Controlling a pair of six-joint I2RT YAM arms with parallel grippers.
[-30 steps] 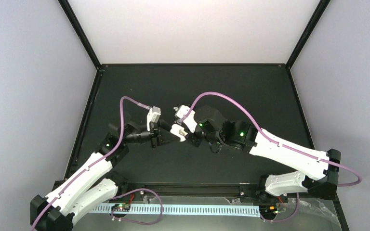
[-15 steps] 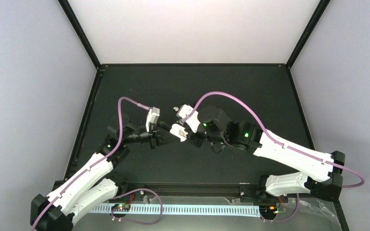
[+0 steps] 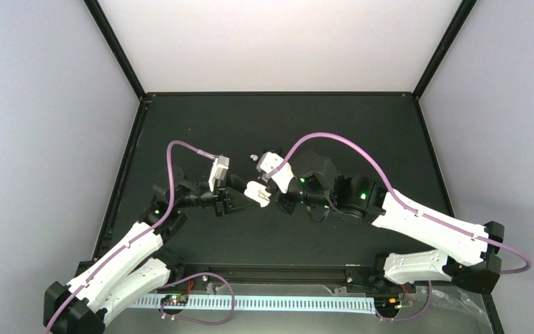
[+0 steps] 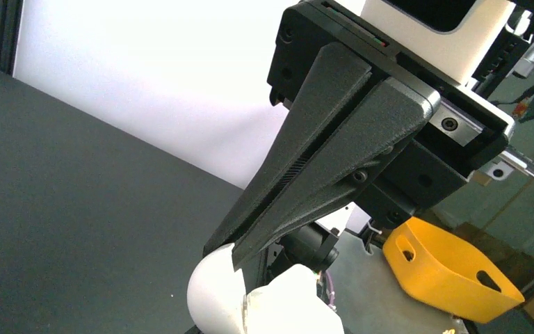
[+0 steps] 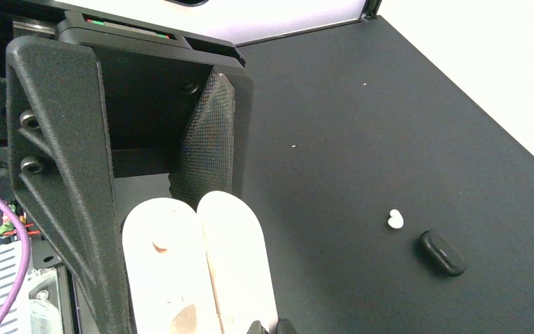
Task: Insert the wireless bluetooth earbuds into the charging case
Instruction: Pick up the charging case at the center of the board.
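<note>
The white charging case (image 5: 195, 268) hangs above the table between both grippers, and a seam shows between its two halves. My left gripper (image 3: 249, 197) is shut on it, with its dark fingers (image 5: 62, 181) on either side. My right gripper (image 5: 272, 327) is shut, and its tips rest at the case's lower edge beside the seam. From the left wrist view the right gripper (image 4: 227, 253) has its jaws pressed together, tip against the case (image 4: 212, 296). One white earbud (image 5: 395, 220) lies on the black table; from above the earbud (image 3: 253, 158) is a pale dot.
A small black oval piece (image 5: 442, 252) lies on the table (image 3: 361, 132) just beside the earbud. Black frame rails border the table on all sides. A yellow bin (image 4: 448, 271) sits off the table's edge.
Both grippers stay together at the case. The right arm's forearm and elbow have swung a little to the right. The case has sunk slightly.
</note>
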